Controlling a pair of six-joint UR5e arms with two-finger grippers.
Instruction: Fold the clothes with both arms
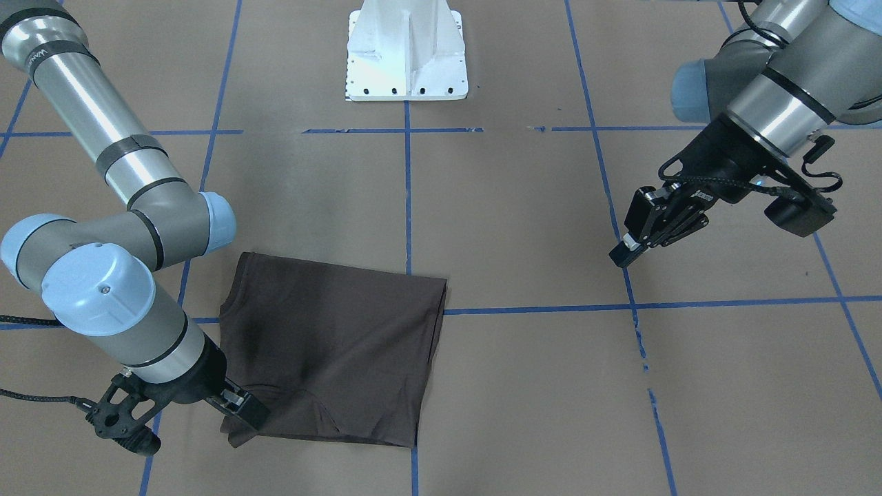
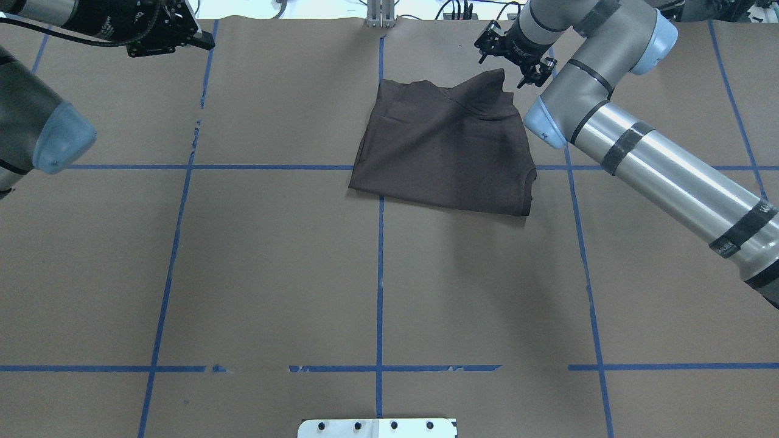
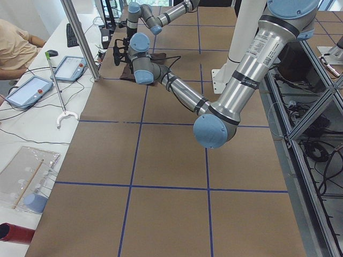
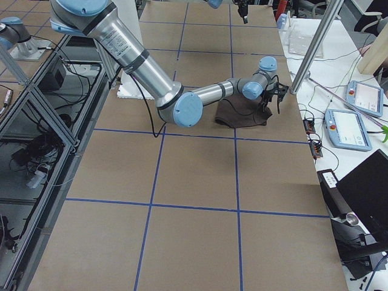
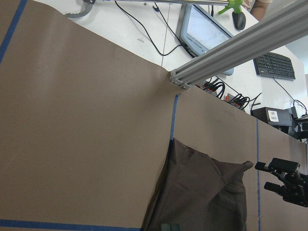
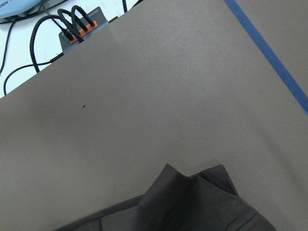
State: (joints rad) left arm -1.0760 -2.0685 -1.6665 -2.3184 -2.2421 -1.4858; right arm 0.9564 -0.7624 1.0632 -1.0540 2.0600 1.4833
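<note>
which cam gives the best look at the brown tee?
Overhead exterior: the dark brown folded T-shirt shows whole, nearly unobstructed. Front-facing shows it large, but the silver-grey right arm hides a corner. Side views: small and far. Wrist views: only parts.

Robotics lab. Bench (image 2: 274,274) papered in brown, gridded with blue tape (image 2: 380,292). White pedestal (image 1: 406,55) stands at one edge. Alongside: aluminium frame posts (image 3: 81,40), touch-screen control tablets (image 4: 348,128), keyboard (image 5: 275,66), loose cables (image 3: 316,151). Person (image 3: 13,45) seated at the side desk.
</note>
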